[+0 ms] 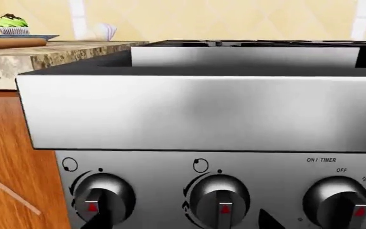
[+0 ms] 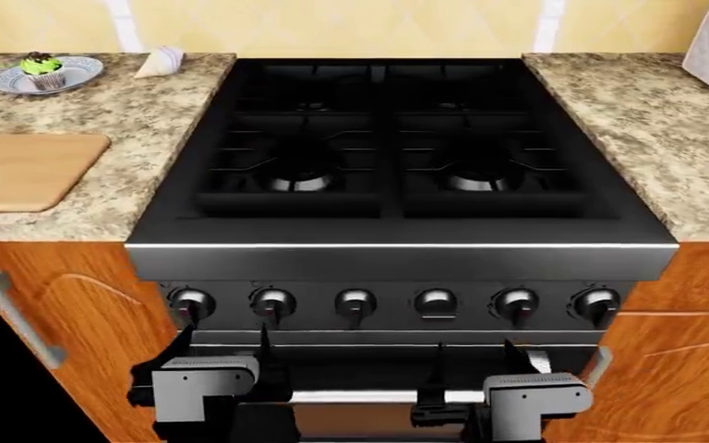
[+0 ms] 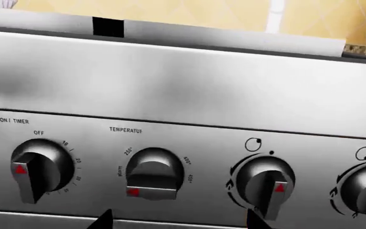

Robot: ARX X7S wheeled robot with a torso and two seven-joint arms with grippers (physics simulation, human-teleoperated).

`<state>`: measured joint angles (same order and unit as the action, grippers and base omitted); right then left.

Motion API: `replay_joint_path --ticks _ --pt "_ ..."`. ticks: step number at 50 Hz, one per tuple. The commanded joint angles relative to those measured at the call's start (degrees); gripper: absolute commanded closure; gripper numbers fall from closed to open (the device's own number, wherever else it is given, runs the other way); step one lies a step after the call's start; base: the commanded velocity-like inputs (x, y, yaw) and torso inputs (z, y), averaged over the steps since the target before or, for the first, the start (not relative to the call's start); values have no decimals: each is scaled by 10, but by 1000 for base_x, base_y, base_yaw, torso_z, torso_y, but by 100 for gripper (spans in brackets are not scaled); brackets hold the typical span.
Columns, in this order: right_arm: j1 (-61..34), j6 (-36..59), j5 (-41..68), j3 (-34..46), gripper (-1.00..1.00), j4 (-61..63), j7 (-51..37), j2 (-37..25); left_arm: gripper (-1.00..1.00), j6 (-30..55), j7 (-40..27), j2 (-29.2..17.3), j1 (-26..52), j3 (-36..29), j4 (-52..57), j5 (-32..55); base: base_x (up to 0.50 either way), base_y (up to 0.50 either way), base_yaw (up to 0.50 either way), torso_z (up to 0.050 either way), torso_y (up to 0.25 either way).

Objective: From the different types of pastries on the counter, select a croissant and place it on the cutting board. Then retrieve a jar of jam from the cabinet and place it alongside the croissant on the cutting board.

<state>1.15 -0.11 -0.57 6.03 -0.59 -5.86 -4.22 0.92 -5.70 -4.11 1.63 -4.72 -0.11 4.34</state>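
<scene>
Croissant [image 2: 162,62] lies on the counter [image 2: 145,138] at far left, just beside the plate [image 2: 16,83] carrying the cupcake [image 2: 42,69]. Left gripper [image 2: 225,355] hangs low before the stove knobs [image 2: 354,303], nearer than the right gripper [image 2: 478,378]. Both grippers hold nothing; both jaws are open.

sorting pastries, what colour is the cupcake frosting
Green, on the cupcake; clearest in the left wrist view.
</scene>
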Motion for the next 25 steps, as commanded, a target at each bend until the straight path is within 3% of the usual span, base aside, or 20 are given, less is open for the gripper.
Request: replay_joint_path --ticks 1,25 --pt "1 -5 8 9 -100 -2 -11 -6 -100 -7 -8 -12 -8 -12 4 5 12 500 0 0 0" --pt "-2 -8 24 26 -100 -7 -30 -19 -100 -19 -23 -27 -13 -27 -2 17 10 500 0 0 0"
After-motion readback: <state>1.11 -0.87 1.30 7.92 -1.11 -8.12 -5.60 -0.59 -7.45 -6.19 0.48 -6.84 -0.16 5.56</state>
